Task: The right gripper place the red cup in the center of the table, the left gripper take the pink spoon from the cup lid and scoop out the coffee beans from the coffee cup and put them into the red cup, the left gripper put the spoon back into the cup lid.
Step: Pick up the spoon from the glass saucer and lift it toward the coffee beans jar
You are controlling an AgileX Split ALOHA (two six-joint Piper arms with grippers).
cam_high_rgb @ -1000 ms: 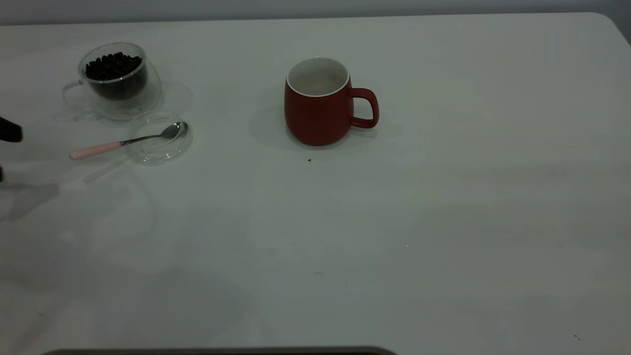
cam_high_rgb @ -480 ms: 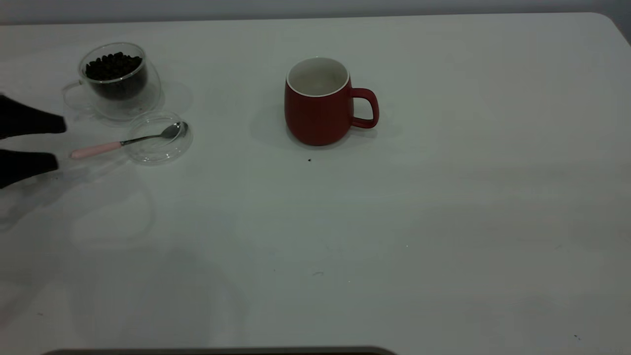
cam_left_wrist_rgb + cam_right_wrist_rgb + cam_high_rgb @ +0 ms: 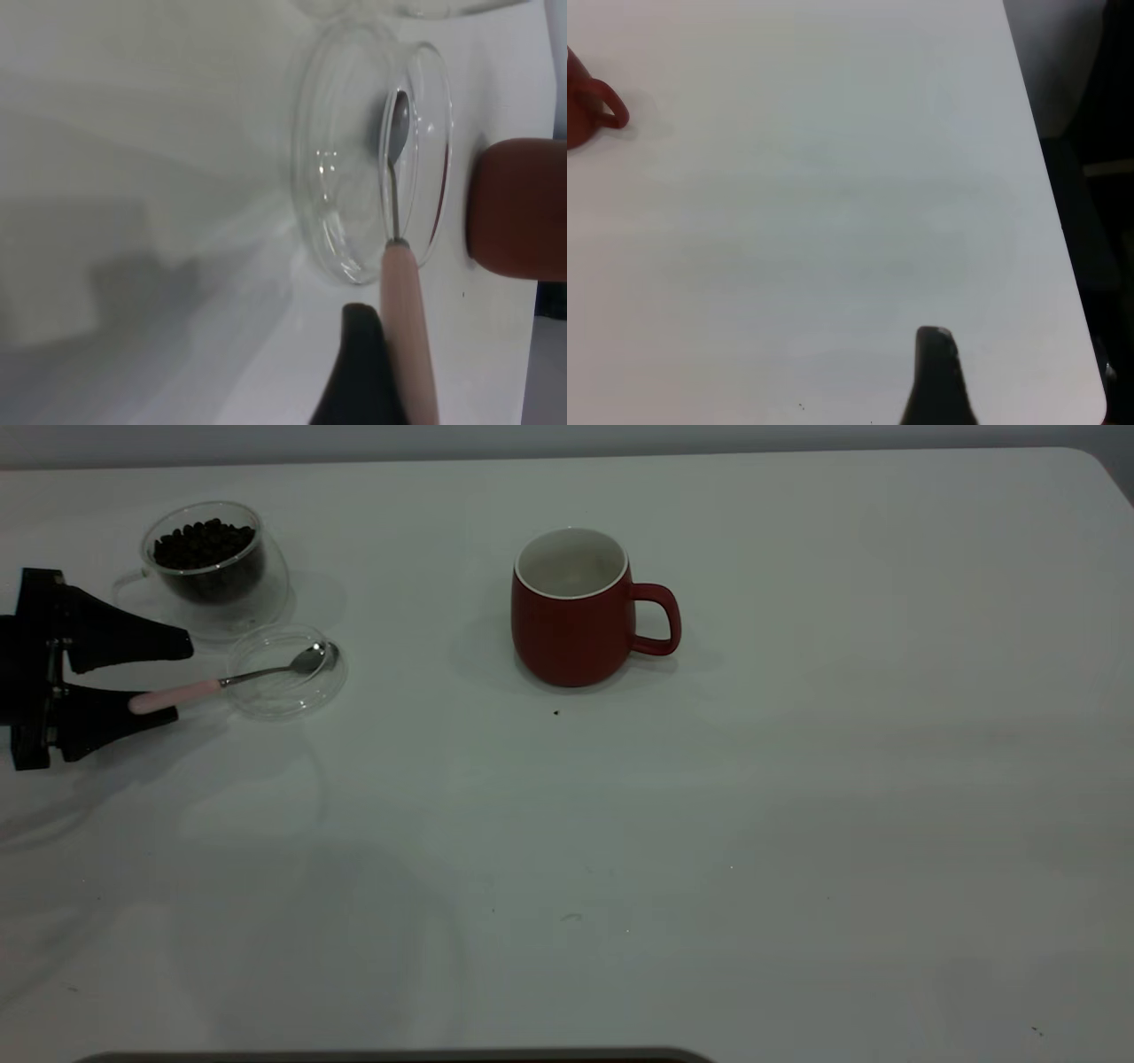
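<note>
Your left gripper [image 3: 168,677] stands open astride the pink spoon [image 3: 217,683] handle near the table [image 3: 797,797]'s left edge. Close off-centre and the spoon could pivot, dragging the cup lid [image 3: 285,671].

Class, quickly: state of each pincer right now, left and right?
Left pincer: open, fingers straddling the spoon handle, not yet gripping.
Right pincer: only one finger shows above the table; cannot be told.

Dim, soft shadows, blurry close-ups
</note>
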